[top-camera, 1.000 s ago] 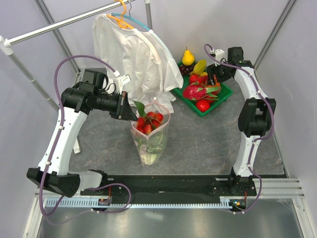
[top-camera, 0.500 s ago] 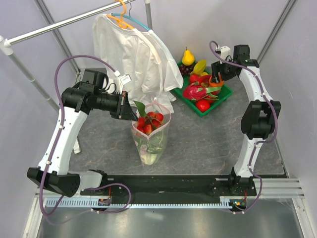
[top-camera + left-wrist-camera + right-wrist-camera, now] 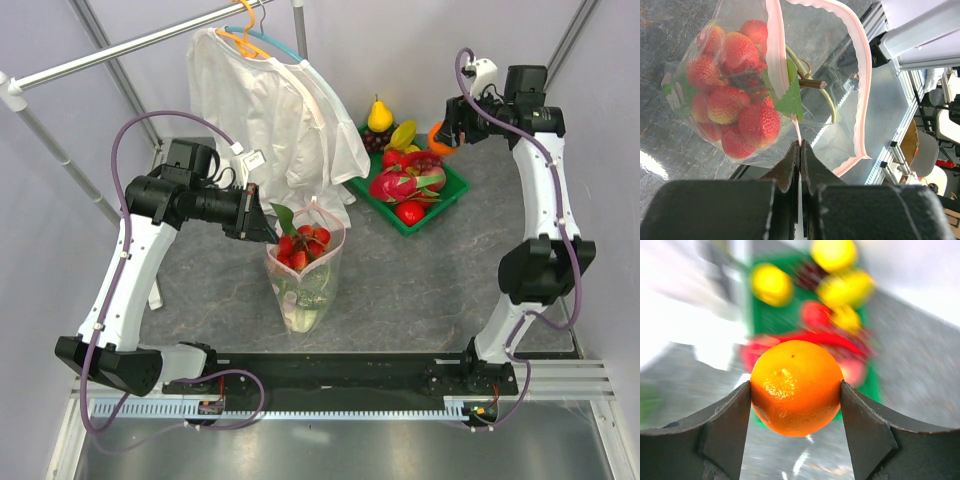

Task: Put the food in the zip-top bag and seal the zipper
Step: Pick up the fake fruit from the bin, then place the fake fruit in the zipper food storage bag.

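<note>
The clear zip-top bag (image 3: 305,275) stands upright at the table's middle, its mouth open. Inside it are a red strawberry bunch (image 3: 303,245) and pale green leafy food lower down. My left gripper (image 3: 268,228) is shut on the near side of the pink zipper (image 3: 860,75) strip and holds the mouth up; the strawberries (image 3: 735,100) press against the plastic just beyond my left gripper (image 3: 800,147). An orange (image 3: 796,386) sits between the fingers (image 3: 725,425) of my right gripper (image 3: 796,390), and the orange (image 3: 438,137) hangs in the air over the far right edge of the green tray (image 3: 445,203).
The green tray holds a pink dragon fruit (image 3: 395,185), a yellow pear (image 3: 379,115), grapes and other fruit. A white shirt (image 3: 270,120) hangs on a hanger from the metal rail (image 3: 120,50), just behind the bag. Grey walls close in the table on both sides.
The right arm has risen from the tray and swung back and to the right with the orange in its jaws. The left arm and the bag have not moved.
</note>
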`<state>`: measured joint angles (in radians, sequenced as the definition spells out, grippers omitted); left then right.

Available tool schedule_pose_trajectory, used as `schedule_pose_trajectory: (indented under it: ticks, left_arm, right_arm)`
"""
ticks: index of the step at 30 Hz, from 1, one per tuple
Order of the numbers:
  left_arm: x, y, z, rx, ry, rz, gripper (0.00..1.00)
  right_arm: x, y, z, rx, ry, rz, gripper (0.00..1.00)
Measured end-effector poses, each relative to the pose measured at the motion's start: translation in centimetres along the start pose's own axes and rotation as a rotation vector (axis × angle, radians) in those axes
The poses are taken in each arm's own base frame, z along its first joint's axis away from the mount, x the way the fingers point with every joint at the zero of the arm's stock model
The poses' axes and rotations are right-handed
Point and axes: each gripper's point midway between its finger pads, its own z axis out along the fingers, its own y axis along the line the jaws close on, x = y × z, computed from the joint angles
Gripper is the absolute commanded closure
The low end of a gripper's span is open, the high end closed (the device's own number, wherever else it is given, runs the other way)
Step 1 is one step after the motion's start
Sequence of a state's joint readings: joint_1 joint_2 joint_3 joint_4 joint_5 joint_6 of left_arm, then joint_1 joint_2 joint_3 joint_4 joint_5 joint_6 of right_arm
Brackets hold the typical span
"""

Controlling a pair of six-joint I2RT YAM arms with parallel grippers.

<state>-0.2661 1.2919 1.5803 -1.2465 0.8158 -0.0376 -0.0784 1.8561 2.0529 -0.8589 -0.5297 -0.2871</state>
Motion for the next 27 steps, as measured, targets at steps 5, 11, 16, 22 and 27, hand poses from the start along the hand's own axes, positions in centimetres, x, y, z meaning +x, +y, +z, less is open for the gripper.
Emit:
schedule_pose_trajectory:
  ticks: [5,11,16,22,27]
  left_arm:
    - [0.0,0.0,0.1,0.007,0.004,-0.004,0.98]
    - [0.0,-0.2,0.1,0.022,0.005,-0.005,0.98]
    - [0.0,-0.3,0.1,0.028,0.006,-0.005,0.98]
    - [0.0,-0.4,0.1,0.03,0.005,-0.005,0.98]
    - [0.3,-0.4,0.1,0.035,0.009,-0.009,0.98]
  right_arm:
    - [-6.4,10.8,-6.4,-0.211,-0.184,-0.073,0.55]
    - [-8.4,26.4,-14.1,-0.57,-0.334,-0.177,0.57]
    - [-7.9,32.3,-14.7,-0.724,-0.325,-0.206,0.57]
    - [-2.0,37.9,-10.0,-0.815,-0.126,-0.235,0.58]
    - [1.0,40.3,-8.4,-0.821,-0.042,-0.283,0.59]
